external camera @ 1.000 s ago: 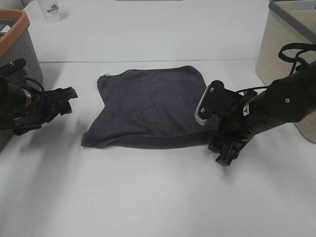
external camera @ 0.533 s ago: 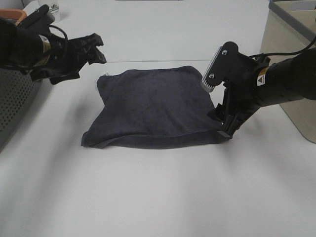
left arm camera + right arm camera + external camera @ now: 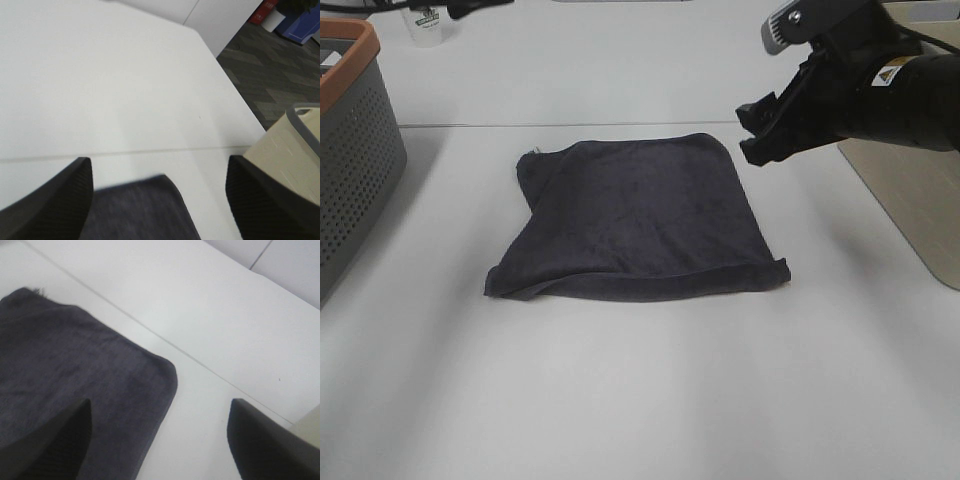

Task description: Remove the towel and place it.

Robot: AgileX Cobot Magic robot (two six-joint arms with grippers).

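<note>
Clearly we had already let go: the towel [image 3: 635, 225] lay flat mid-desk [image 3: 640, 400], no longer touched. Our right tool [image 3: 757, 128] hung above its far right corner, prongs apart; the left tool [image 3: 157, 195] also stood apart. Next, we judged, came rising away from the towel.

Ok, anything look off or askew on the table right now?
Only the dark towel: it lies skewed and loosely folded on the white table, front-left corner splayed out. Nothing looks spilled or damaged.
</note>
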